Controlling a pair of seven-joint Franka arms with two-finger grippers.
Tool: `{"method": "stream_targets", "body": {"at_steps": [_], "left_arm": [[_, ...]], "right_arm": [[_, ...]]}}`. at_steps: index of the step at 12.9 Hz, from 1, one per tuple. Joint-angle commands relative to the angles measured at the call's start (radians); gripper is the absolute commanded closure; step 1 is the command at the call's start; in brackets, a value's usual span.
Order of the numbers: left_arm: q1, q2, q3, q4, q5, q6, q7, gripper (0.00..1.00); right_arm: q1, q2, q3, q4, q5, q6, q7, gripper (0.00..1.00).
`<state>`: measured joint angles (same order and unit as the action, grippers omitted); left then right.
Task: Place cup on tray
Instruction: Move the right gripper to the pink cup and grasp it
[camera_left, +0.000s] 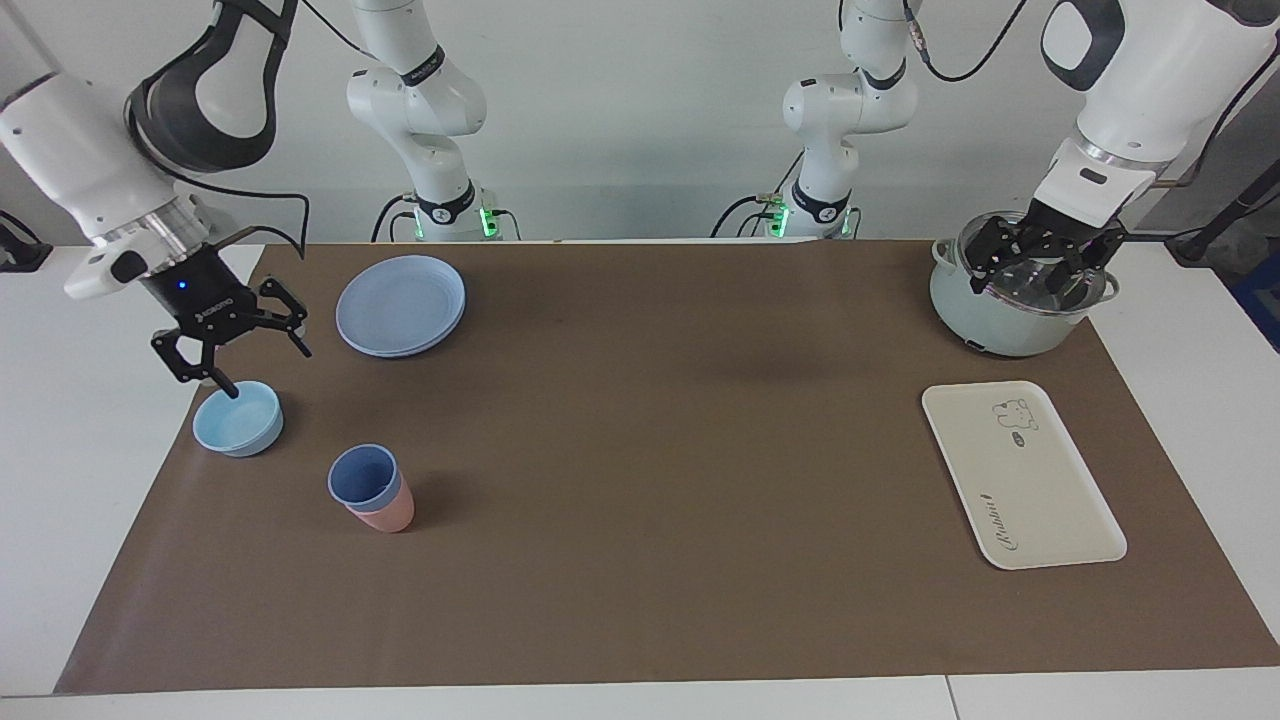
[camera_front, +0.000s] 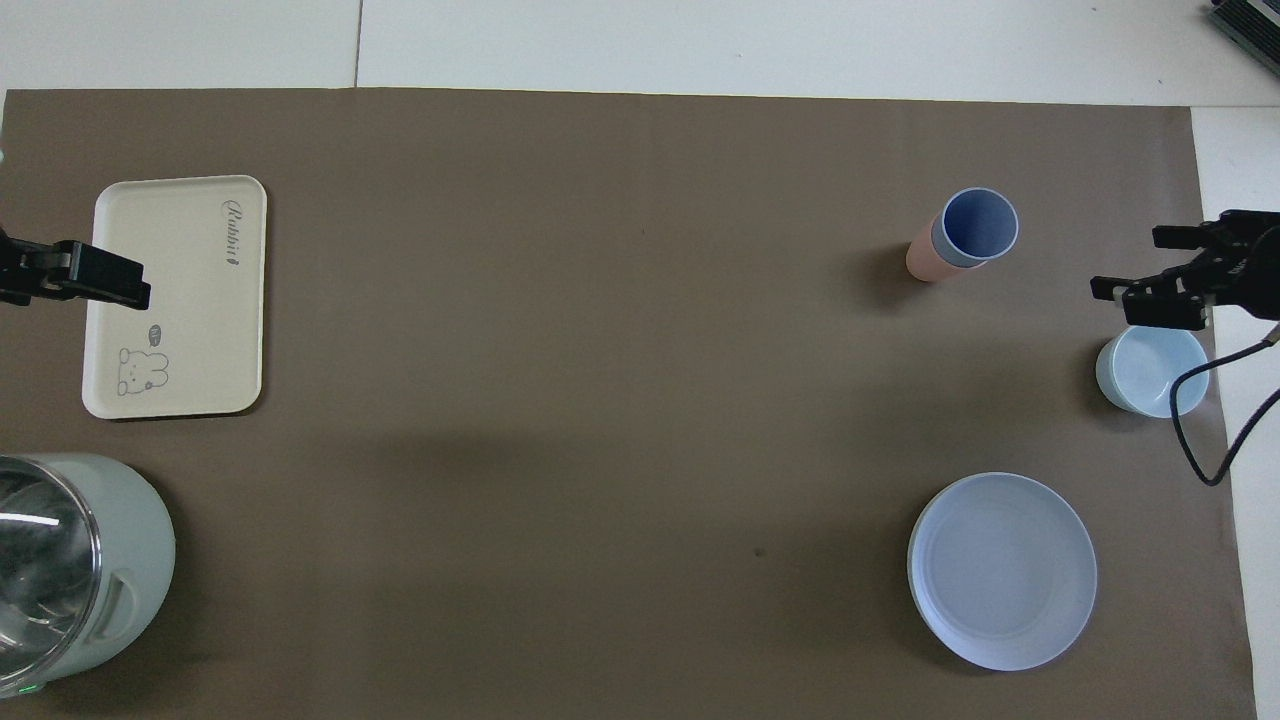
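Note:
The periwinkle-blue cup (camera_left: 362, 478) stands upright, nested inside a pink cup (camera_left: 385, 515), on the brown mat toward the right arm's end; it also shows in the overhead view (camera_front: 978, 225). The cream-white tray (camera_left: 1020, 475) lies flat and bare toward the left arm's end, seen from overhead too (camera_front: 180, 300). My right gripper (camera_left: 262, 368) is open and empty, high above the mat, between the light-blue bowl (camera_left: 238, 420) and the cup. My left gripper (camera_left: 1035, 280) is open and empty, up over the tray. One of its fingers (camera_front: 110, 282) shows in the overhead view.
A round blue plate (camera_left: 400, 305) lies nearer to the robots than the cups. The pale green pot with a glass lid (camera_front: 60, 560) stands nearer to the robots than the tray. The bowl (camera_front: 1150, 370) sits near the mat's edge.

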<state>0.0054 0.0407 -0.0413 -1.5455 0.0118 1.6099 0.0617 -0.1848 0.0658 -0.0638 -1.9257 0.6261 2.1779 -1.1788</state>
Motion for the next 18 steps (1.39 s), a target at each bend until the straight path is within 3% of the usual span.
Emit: {"method": "stream_targets", "body": {"at_steps": [1,7,9,13,18], "left_arm": [[-0.007,-0.064,0.005,-0.097,-0.012,0.070,-0.006,0.00],[-0.013,-0.064,0.005,-0.099,-0.012,0.071,-0.016,0.00],[-0.013,-0.064,0.005,-0.099,-0.012,0.082,-0.017,0.00],[-0.013,-0.064,0.005,-0.105,-0.012,0.097,-0.016,0.00],[-0.013,-0.064,0.005,-0.105,-0.013,0.097,-0.014,0.00]], "right_arm": [[-0.021,0.127,0.010,0.005,0.227,0.059,-0.275,0.00],[-0.056,0.338,0.010,0.008,0.636,-0.006,-0.789,0.00],[-0.051,0.336,0.012,0.004,0.650,-0.029,-0.815,0.00],[-0.039,0.376,0.012,-0.022,0.849,-0.078,-1.010,0.00],[-0.018,0.375,0.012,-0.039,0.943,-0.084,-1.059,0.00]]}}
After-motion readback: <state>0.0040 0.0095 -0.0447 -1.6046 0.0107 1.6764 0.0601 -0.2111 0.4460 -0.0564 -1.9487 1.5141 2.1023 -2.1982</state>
